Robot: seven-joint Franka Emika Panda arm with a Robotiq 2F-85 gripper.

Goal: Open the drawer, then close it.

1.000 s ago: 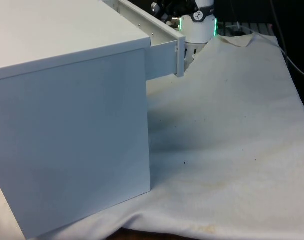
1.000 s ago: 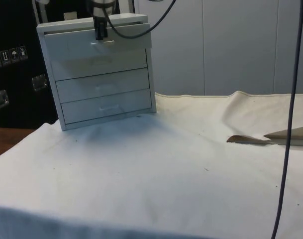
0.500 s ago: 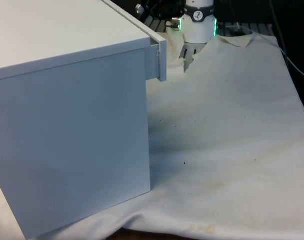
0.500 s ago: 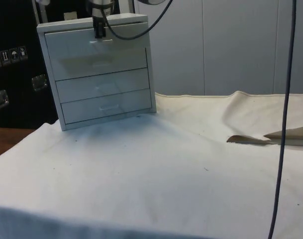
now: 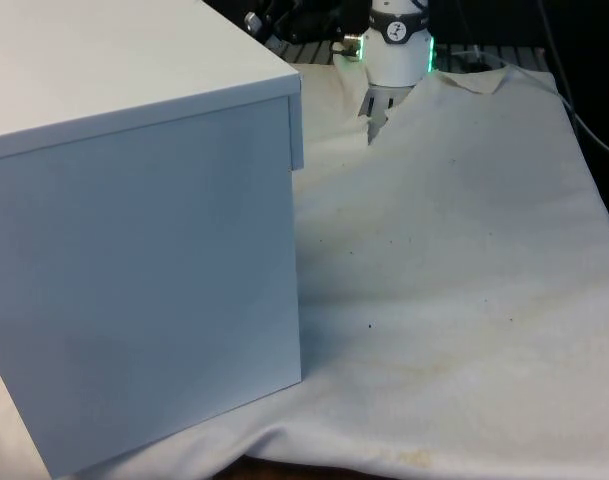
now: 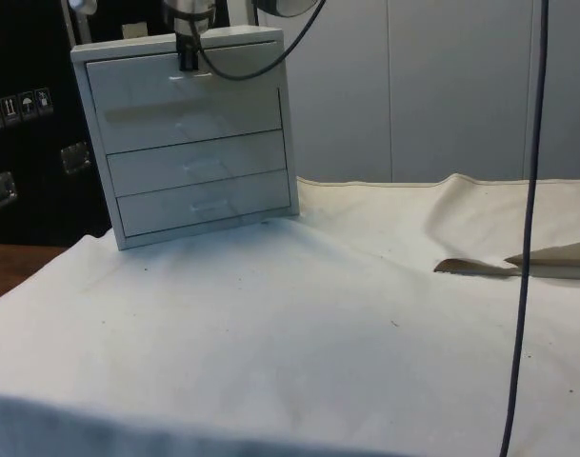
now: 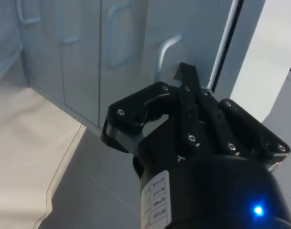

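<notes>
- Chest of drawers (image 6: 190,138) at upper left of side view, standing on white cloth (image 6: 299,333).
- Top drawer (image 6: 185,90) pushed in, front nearly flush with the three drawers below.
- Gripper (image 6: 187,59) against top drawer front, beside its handle (image 7: 165,52).
- Fingers together, closed on nothing.

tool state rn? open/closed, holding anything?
Tool: closed, fingers together against the top drawer front by its handle; not gripping the handle.

white chest (image 5: 144,250), top drawer (image 5: 296,125) seemingly shut
</notes>
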